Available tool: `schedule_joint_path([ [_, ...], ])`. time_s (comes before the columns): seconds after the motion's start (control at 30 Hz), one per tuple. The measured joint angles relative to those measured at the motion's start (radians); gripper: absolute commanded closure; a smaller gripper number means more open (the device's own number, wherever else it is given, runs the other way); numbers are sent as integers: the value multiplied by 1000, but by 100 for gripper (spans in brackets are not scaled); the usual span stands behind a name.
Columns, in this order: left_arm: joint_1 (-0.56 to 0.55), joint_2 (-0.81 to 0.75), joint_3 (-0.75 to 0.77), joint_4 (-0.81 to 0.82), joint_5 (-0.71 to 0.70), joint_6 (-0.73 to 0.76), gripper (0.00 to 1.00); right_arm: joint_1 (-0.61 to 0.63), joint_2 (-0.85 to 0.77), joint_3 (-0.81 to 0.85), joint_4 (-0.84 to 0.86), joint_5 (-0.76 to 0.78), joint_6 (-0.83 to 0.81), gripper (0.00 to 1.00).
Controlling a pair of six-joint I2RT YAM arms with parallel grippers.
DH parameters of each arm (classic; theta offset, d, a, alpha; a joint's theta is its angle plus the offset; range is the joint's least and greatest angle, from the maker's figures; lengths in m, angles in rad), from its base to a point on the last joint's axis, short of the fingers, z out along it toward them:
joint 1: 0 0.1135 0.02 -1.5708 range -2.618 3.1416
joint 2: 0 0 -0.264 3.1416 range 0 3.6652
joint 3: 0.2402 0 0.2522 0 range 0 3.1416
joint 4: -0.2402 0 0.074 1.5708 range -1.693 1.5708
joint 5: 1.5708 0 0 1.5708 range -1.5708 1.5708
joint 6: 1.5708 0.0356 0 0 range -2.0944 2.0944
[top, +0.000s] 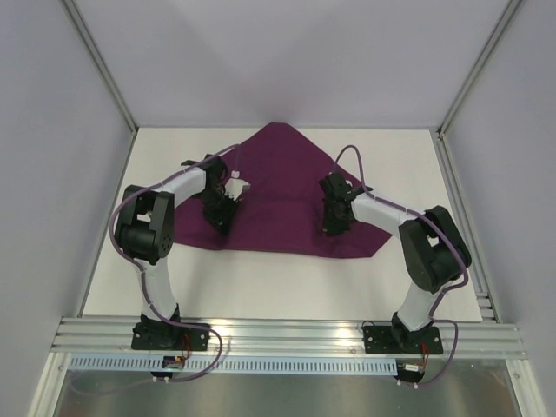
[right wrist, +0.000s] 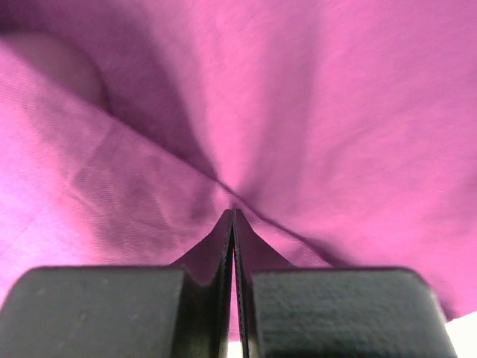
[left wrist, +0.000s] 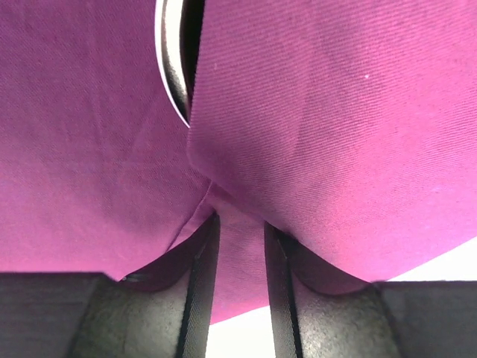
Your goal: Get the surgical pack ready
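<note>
The surgical pack is a plum-purple drape lying as a broad triangle on the white table, its point toward the back. My left gripper is over its left part. In the left wrist view the gripper has its fingers parted, with a flat band of drape between them and cloth bulging over both tips. My right gripper is on the drape's right part. In the right wrist view it is shut on a pinch of fabric, and creases radiate from the tips.
The white table is walled at the left, right and back. Aluminium posts stand at the back corners, and a rail runs along the near edge by the arm bases. A shiny curved metal rim shows through a gap in the cloth.
</note>
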Motion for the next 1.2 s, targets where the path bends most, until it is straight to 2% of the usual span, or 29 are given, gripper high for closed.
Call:
schedule_joint_path([
  [0.2,16,-31,7,-4,8,-1,57,8,-59,34,-53,54,-18,99],
  [0.43,51,-101,33,0,-5,-7,62,31,-64,72,-54,41,-19,100],
  [0.83,26,36,48,16,-8,-31,65,50,115,130,19,-34,6,100],
  [1.07,28,35,50,12,-13,-38,64,49,110,133,8,24,-2,100],
  [1.2,51,-1,40,4,-6,-36,61,46,44,135,-58,79,-22,99],
])
